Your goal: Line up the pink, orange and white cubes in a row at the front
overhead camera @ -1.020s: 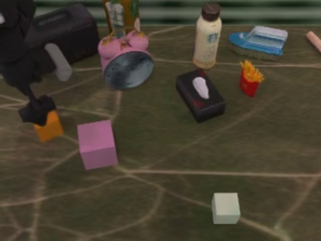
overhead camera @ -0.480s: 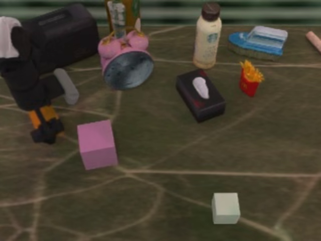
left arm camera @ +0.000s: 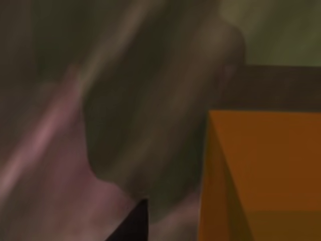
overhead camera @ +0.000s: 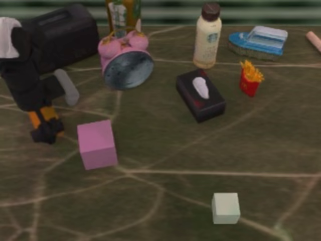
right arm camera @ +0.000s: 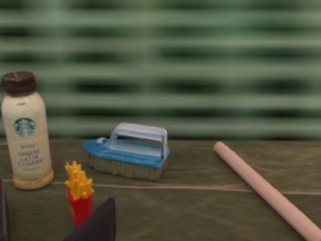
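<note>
Top view: left gripper (overhead camera: 44,125) is clamped around the orange cube (overhead camera: 40,115), left of the pink cube (overhead camera: 97,144).

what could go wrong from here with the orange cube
The left pincer is down around the orange cube, and most of the cube is hidden in the top view, so the grip may be off-centre and the cube could twist or slip when lifted. The pink cube sits close beside it, toward the table's right; a low sweep to the front could knock it. The white cube lies far off, so the row could come out uneven.
</note>
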`<state>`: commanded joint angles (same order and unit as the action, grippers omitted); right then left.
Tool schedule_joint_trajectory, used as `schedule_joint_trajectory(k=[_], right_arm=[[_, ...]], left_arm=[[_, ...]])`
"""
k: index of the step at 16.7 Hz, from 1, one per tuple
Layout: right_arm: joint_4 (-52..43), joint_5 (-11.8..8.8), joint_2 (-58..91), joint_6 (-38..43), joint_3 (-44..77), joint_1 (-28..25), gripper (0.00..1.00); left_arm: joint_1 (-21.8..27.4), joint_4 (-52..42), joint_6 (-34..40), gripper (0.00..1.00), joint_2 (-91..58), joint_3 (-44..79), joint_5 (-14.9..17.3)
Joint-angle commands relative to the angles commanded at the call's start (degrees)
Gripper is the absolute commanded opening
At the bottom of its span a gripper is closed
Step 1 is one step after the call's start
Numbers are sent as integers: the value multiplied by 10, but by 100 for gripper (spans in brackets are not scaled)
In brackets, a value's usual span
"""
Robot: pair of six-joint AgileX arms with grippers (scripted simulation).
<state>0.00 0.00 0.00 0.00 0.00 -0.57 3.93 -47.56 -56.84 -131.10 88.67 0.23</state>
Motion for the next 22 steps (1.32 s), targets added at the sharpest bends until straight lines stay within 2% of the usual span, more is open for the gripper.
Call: schedule_joint_trajectory(k=[7, 15, 19, 22], right_arm=[[0, 0, 0, 0, 0, 0, 100], [0, 0, 0, 0, 0, 0, 100], [0, 0, 0, 0, 0, 0, 100], [0, 0, 0, 0, 0, 0, 100]], left_arm=[[0, 0, 0, 2, 0, 0, 0], [0, 0, 0, 0, 0, 0, 0], [-1, -37, 4, 0, 25, 17, 5], [-7, -100, 6, 0, 48, 50, 5]])
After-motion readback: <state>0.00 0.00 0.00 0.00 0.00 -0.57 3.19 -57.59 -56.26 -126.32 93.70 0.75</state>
